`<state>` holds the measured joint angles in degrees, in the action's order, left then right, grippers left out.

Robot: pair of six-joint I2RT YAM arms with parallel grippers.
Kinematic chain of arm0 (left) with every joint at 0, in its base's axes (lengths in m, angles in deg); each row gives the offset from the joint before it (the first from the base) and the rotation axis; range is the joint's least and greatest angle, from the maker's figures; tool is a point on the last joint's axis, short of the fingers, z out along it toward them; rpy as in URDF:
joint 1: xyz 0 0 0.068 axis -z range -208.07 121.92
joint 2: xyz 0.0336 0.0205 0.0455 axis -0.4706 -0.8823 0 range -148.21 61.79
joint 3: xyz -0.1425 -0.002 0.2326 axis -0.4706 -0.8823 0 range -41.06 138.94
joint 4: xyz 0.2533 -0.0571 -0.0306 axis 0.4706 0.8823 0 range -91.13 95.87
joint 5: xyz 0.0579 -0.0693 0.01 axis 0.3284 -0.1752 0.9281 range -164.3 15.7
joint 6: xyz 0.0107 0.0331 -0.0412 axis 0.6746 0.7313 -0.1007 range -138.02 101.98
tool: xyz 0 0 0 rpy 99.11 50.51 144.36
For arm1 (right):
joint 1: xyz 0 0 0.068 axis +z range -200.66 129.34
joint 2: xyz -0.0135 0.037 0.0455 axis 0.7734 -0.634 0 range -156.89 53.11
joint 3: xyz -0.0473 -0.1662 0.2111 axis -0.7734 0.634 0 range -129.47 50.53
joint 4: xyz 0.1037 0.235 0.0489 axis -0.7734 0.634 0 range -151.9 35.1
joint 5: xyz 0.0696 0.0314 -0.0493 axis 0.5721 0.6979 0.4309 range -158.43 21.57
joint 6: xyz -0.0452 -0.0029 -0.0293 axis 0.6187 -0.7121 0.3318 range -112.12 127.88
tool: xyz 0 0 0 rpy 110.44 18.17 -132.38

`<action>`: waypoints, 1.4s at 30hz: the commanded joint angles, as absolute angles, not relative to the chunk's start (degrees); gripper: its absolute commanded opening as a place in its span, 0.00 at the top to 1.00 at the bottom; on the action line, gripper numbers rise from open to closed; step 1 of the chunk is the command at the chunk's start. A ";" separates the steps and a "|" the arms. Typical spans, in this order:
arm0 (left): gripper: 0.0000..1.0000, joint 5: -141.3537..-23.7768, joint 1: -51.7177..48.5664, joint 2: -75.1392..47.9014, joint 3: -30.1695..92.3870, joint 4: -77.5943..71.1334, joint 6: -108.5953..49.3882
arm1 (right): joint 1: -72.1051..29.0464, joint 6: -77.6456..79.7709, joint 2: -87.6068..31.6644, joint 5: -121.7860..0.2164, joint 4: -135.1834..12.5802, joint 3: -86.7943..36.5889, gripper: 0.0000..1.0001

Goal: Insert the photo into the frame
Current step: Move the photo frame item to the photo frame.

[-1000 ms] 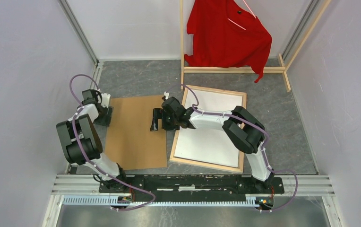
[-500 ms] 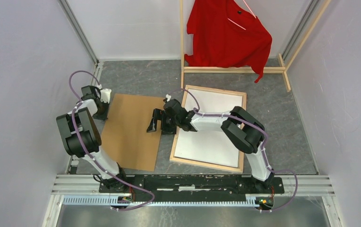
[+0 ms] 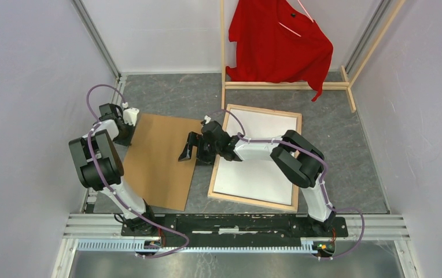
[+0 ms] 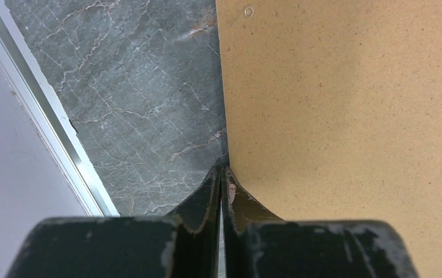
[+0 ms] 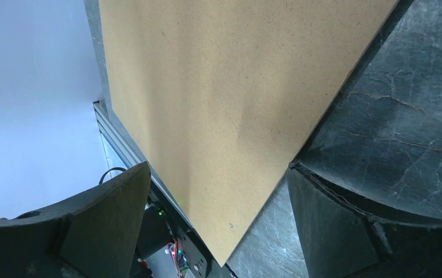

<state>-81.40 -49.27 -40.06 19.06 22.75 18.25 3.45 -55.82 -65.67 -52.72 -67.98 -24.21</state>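
Both grippers at backing board (image 3: 158,159): left gripper (image 4: 221,174) pinching its edge, apparently; right gripper (image 3: 188,148) open opposite. Next: lift onto frame (image 3: 252,201).

photo (image 3: 247,179) | white back up, in frame (image 3: 265,110) | frame flat, wood-side up

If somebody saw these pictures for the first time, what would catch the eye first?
The red shirt on the wooden rack at the far side stands out most. Next comes the big brown board on the table, left of the wood-edged frame, with the closed left fingers at its left edge.
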 commanded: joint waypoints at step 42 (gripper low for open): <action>0.97 -88.51 -28.78 -42.72 12.95 34.45 12.53 | -6.23 -57.44 -34.73 -55.86 -81.92 8.07 0.10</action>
<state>-83.04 -29.86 -38.55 17.66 23.04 16.39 -5.53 -59.67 -36.06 -56.63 -81.05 8.47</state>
